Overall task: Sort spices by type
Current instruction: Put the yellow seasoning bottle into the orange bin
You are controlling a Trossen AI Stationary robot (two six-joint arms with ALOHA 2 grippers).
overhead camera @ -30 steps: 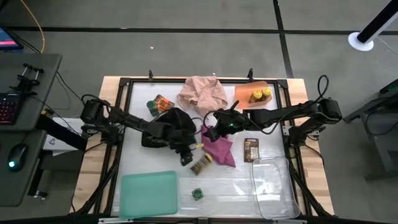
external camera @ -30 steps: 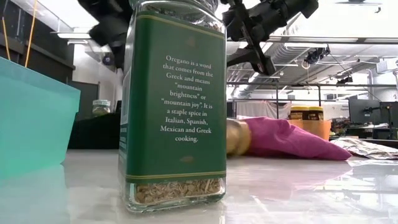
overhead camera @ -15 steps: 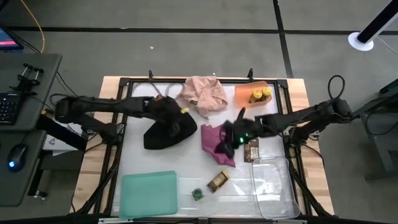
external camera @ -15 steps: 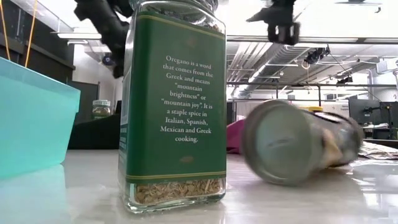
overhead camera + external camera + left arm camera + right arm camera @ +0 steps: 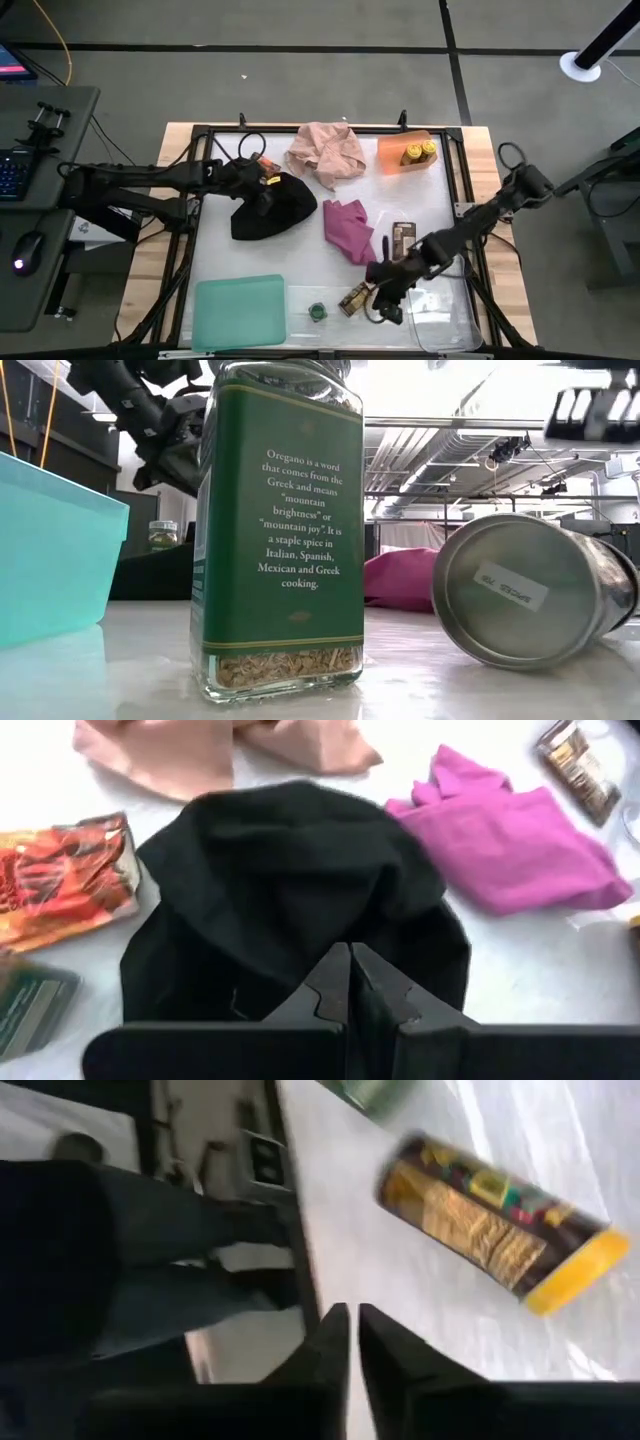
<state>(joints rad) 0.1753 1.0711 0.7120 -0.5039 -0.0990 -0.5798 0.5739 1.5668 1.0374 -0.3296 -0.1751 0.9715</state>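
A yellow-lidded jar (image 5: 353,298) lies on its side near the table's near edge, with its base facing the low view (image 5: 530,590). A green-lidded jar (image 5: 318,312) stands upright beside it (image 5: 280,530). My right gripper (image 5: 386,292) is shut just right of the lying jar (image 5: 490,1220), apart from it. My left gripper (image 5: 262,186) is shut above the black cloth (image 5: 290,900). An orange packet (image 5: 60,885) and a second green jar (image 5: 30,1005) lie by that cloth. Two yellow-lidded jars (image 5: 418,152) stand in the orange tray (image 5: 390,150). A brown packet (image 5: 403,240) lies flat.
The pink cloth (image 5: 325,150) lies at the far edge and the magenta cloth (image 5: 350,230) mid-table. The green tray (image 5: 240,310) and the clear tray (image 5: 440,300) sit along the near edge. A person in dark trousers (image 5: 120,1260) stands beyond the table's edge.
The yellow-lidded jar has rolled from beside the magenta cloth toward the near edge and now lies by the green-lidded jar. My right gripper has moved toward the near edge after it. My left gripper has drawn back from the jar toward the far left, over the black cloth.
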